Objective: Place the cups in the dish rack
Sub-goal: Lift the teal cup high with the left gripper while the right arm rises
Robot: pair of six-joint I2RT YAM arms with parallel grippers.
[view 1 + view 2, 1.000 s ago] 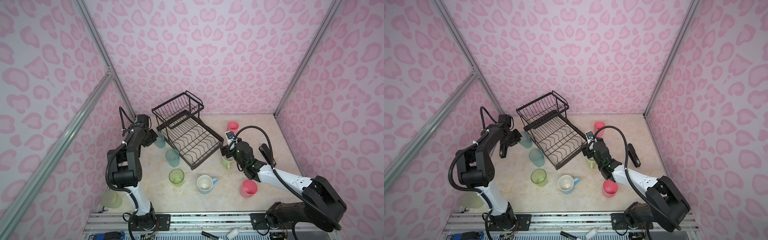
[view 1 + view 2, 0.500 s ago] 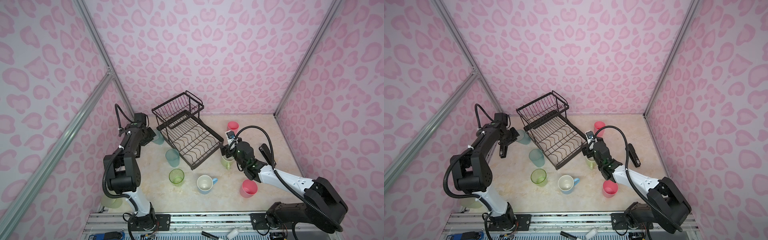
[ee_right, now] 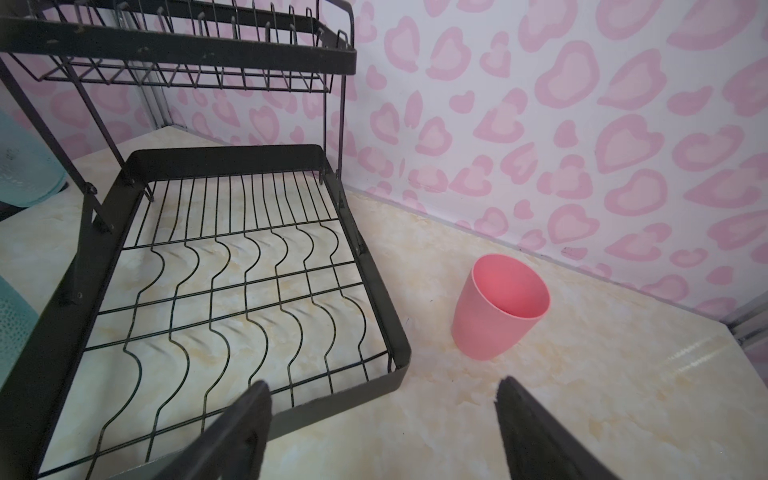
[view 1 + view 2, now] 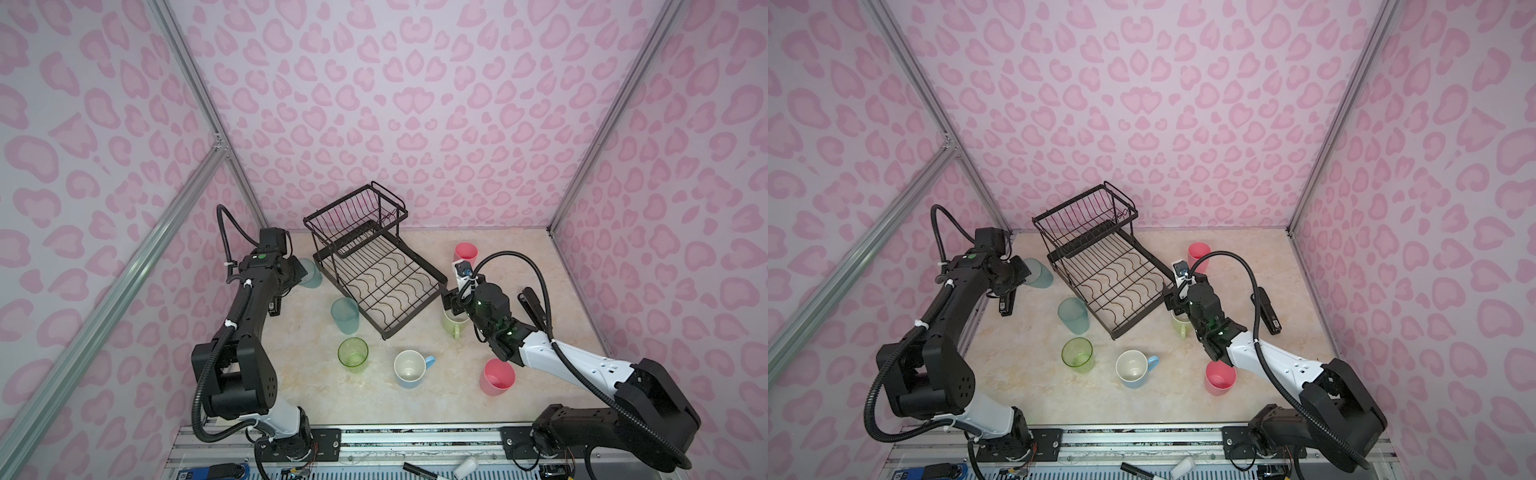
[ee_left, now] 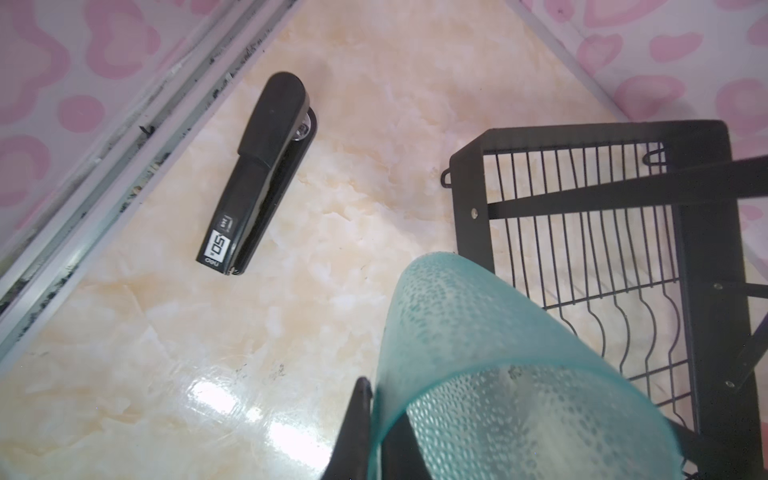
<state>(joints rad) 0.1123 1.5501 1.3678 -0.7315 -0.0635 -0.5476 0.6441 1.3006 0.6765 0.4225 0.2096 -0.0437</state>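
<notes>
My left gripper (image 5: pixel 374 390) is shut on the rim of a frosted blue-grey tumbler (image 5: pixel 498 353), one finger outside the wall and one inside. In both top views this tumbler (image 4: pixel 311 272) (image 4: pixel 1040 273) is just left of the black wire dish rack (image 4: pixel 411 312) (image 4: pixel 1140 316), which holds nothing. My right gripper (image 3: pixel 382 399) is open and holds nothing, hovering by the rack's (image 3: pixel 353 386) front right corner, above a lime mug (image 4: pixel 453 324). A second blue-grey tumbler (image 4: pixel 345 315), a green tumbler (image 4: pixel 353 353), a light-blue mug (image 4: pixel 410 368) and two pink cups (image 4: pixel 465 252) (image 4: pixel 496 377) stand on the table.
A black stapler (image 5: pixel 257 174) lies by the left wall rail, under my left arm (image 4: pixel 249 307). Another black stapler (image 4: pixel 534 307) lies right of my right arm. Pink walls close in the back and both sides. The front rail carries a marker (image 4: pixel 419 471).
My left gripper has shut on the tumbler's rim and drawn slightly back and to the left with it. My right arm has not moved.
</notes>
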